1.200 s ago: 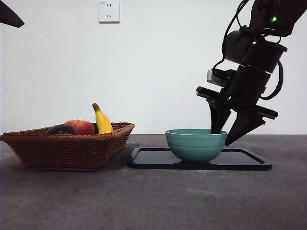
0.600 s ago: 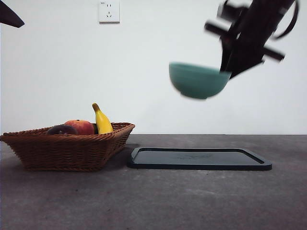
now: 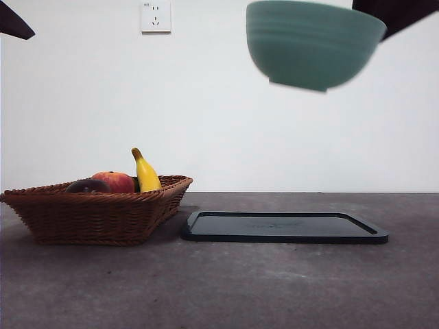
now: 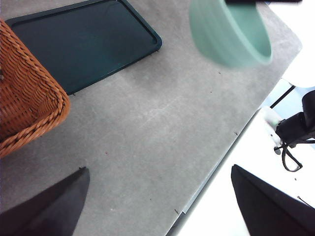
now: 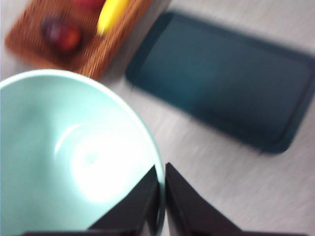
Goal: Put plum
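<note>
The plum (image 3: 88,186) lies in the wicker basket (image 3: 96,216) at the left, beside a red-orange fruit (image 3: 116,181) and a banana (image 3: 146,173). It also shows in the right wrist view (image 5: 61,34), blurred. My right gripper (image 5: 161,170) is shut on the rim of a green bowl (image 5: 74,157) and holds it high above the table; in the front view the bowl (image 3: 312,44) hangs at the top with the gripper (image 3: 394,12) at the top right corner. My left gripper (image 4: 158,169) is open and empty, high above the table.
A dark tray (image 3: 285,227) lies bare on the table right of the basket. The left wrist view shows the tray (image 4: 83,39), the basket's corner (image 4: 24,93), the lifted bowl (image 4: 229,32) and the table's edge (image 4: 221,157).
The right gripper has lifted the green bowl off the tray and carried it up toward the top of the front view. The tray now lies bare. The fruit has not moved.
</note>
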